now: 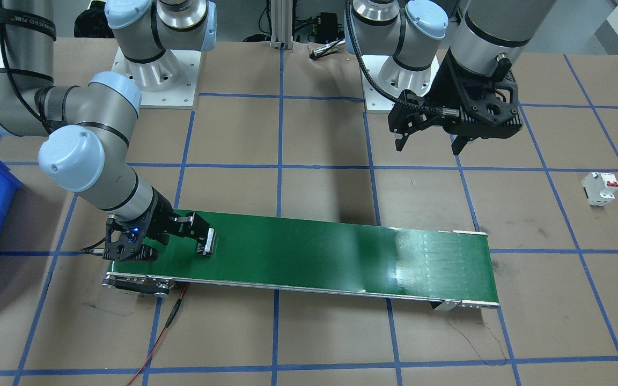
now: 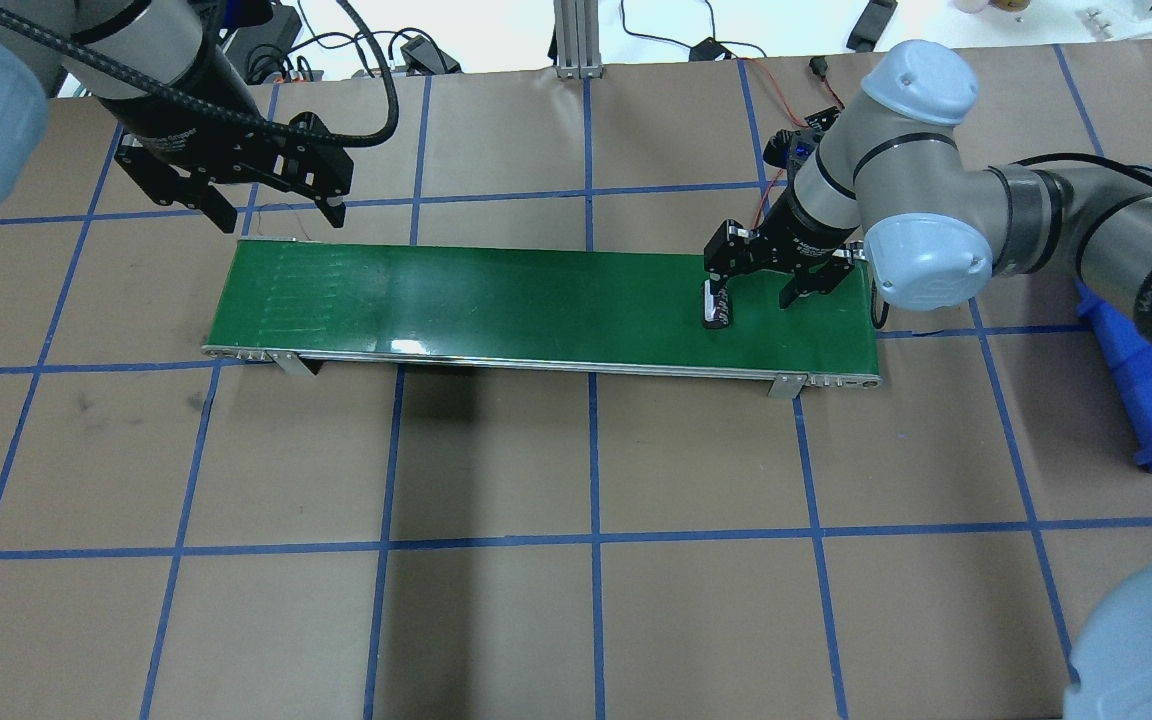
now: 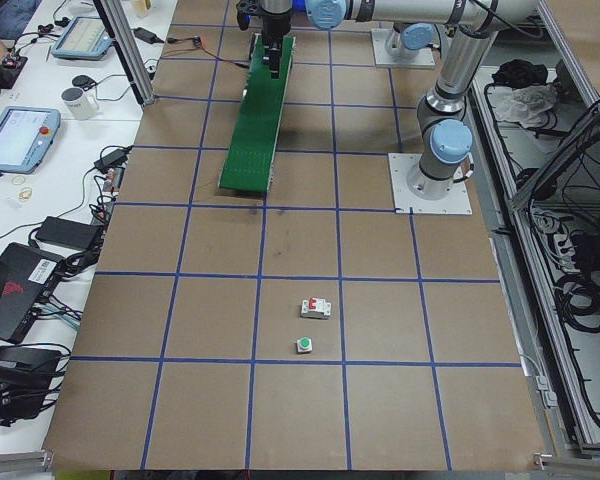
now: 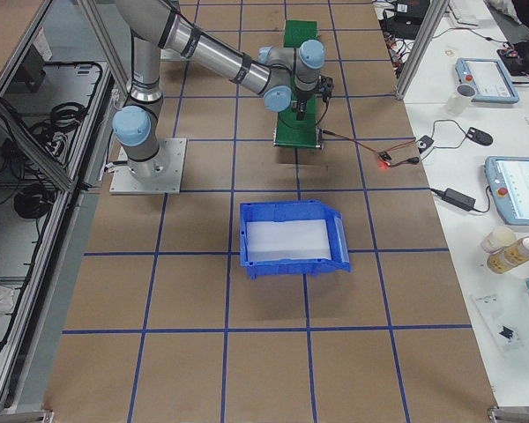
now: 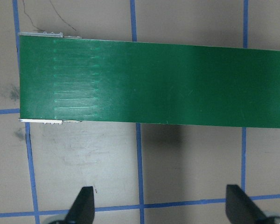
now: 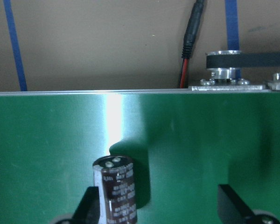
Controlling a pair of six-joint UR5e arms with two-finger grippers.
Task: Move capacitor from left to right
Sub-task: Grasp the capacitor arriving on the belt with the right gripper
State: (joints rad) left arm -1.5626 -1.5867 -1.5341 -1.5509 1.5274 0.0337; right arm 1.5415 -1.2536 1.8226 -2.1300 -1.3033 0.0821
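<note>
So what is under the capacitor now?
The green belt: the capacitor rests on it, beside one finger of the open right gripper. Its underside itself is hidden.

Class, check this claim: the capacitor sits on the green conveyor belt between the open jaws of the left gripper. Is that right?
Not quite. It is the right gripper that has one finger beside, not its open jaws around, the capacitor on the green conveyor belt, as the overhead exterior view shows. The left gripper hangs at the belt's other end.
</note>
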